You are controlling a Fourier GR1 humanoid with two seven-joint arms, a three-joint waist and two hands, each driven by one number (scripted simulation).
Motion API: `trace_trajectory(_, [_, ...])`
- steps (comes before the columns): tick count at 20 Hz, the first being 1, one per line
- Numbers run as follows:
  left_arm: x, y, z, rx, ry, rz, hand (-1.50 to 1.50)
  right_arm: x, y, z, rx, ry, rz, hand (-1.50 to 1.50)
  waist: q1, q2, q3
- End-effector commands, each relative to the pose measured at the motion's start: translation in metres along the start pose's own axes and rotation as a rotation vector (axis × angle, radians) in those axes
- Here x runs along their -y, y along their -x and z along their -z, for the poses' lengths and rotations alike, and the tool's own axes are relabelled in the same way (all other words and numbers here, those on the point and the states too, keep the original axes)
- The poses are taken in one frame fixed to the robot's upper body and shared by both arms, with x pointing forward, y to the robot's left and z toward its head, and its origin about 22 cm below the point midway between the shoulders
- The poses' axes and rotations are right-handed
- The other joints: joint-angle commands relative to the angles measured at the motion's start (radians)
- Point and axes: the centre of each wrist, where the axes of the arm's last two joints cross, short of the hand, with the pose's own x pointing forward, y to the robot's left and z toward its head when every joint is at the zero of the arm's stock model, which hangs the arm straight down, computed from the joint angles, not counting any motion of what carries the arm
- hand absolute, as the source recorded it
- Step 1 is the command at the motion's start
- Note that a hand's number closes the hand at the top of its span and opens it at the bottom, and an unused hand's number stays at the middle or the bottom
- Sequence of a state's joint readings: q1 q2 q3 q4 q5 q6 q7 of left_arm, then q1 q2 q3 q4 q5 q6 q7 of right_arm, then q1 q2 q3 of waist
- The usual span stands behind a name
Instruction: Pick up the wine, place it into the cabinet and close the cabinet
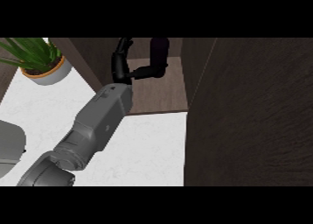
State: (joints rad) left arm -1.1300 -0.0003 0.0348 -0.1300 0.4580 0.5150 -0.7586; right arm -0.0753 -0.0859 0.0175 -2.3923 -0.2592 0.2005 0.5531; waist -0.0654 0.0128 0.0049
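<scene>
Head view: wine on the cabinet shelf

Head view shows one grey forearm reaching far from the lower left, over the white counter (156, 144), into the open cabinet (162, 94). Which arm it is I cannot say for certain; by its origin at the left I judge it the left robot hand (130, 72). Its black fingers are spread open near the lower part of the wine (159, 50), a dark upright bottle standing at the far end of the wooden shelf, so the hand has let go of the bottle. Holding it low and upright probably let the base settle flat on the shelf before release.

A large dark panel, likely the open cabinet door (256, 113), fills the right side; it is swung wide, which leaves room for the arm. A potted plant (39, 61) sits far left on the counter, well apart from the cabinet. No other robot hand is visible.

I judge the placing nearly done; withdrawing and shutting the door remain.
</scene>
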Motion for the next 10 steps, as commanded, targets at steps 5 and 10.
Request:
trace_trajectory(5, [-0.034, 0.030, -0.011, -0.031, -0.033, 0.084, -1.50, 0.002, -0.010, -0.009, 0.041, -0.008, 0.003, -1.50, -0.004, 0.013, -0.006])
trace_trajectory(10, [-0.030, 0.027, -0.011, 0.007, -0.071, 0.030, -1.50, -0.008, -0.017, -0.010, 0.030, -0.039, 0.015, -1.50, -0.004, 0.012, -0.007])
